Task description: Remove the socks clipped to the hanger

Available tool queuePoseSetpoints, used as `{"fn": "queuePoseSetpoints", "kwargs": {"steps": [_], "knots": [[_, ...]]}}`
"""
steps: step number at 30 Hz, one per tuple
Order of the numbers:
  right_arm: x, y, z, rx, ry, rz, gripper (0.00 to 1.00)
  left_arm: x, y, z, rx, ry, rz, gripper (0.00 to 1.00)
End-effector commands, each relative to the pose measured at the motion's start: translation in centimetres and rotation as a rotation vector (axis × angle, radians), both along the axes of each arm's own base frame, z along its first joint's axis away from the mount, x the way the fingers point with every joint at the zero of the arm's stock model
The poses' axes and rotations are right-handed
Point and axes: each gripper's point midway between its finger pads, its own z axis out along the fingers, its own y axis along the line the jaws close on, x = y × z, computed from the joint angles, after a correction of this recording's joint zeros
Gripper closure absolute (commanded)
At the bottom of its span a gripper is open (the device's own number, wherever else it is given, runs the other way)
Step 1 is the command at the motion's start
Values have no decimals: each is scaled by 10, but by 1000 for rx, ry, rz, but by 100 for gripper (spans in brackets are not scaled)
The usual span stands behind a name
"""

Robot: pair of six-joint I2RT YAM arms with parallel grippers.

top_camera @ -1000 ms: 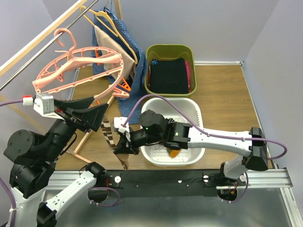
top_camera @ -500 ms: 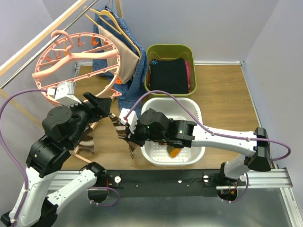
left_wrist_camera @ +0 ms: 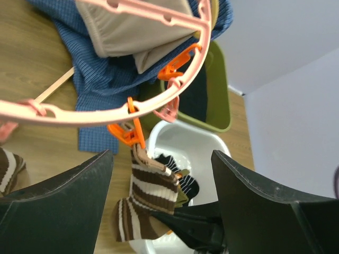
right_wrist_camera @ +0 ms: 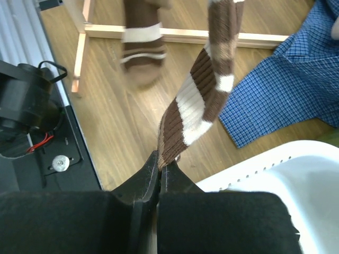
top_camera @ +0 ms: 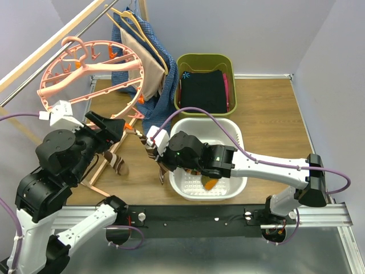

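Observation:
The salmon-pink ring hanger (top_camera: 85,71) hangs tilted from the rail at the back left. In the left wrist view its rim (left_wrist_camera: 106,112) crosses the top, and an orange clip (left_wrist_camera: 128,135) holds a brown-and-cream striped sock (left_wrist_camera: 153,182). My right gripper (right_wrist_camera: 160,165) is shut on that sock partway down, its lower end hanging free; the sock (top_camera: 149,147) runs taut from the clip to the gripper (top_camera: 162,167). My left gripper (left_wrist_camera: 161,156) stands wide open below the rim, holding nothing, just left of the sock (top_camera: 117,132). A second striped sock (top_camera: 118,163) dangles further left.
A white basin (top_camera: 235,129) under the right arm holds several socks, one orange (top_camera: 210,184). Behind it a green bin (top_camera: 178,85) holds black clothing. Blue and beige garments (top_camera: 162,85) hang on thin hangers. A wooden rack foot (right_wrist_camera: 175,36) lies on the floor.
The hanger has swung up and back. My right gripper has carried the sock to the right, stretching it. The left arm has shifted, with its jaws still open, and the second sock now swings free.

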Motion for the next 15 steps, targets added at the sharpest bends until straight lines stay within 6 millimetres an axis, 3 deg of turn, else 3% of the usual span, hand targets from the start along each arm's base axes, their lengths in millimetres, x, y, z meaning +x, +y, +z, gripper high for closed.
{"fn": "queuePoseSetpoints", "kwargs": {"steps": [1,7,15], "knots": [[10,-4,6,-8,-40,-46,92,5,2,-29,55,136,43,17],[10,1,4,-18,-38,-35,92,21,-23,-45,101,219,-27,17],[6,2,6,6,-27,-18,92,37,-10,-57,129,246,97,22]]}}
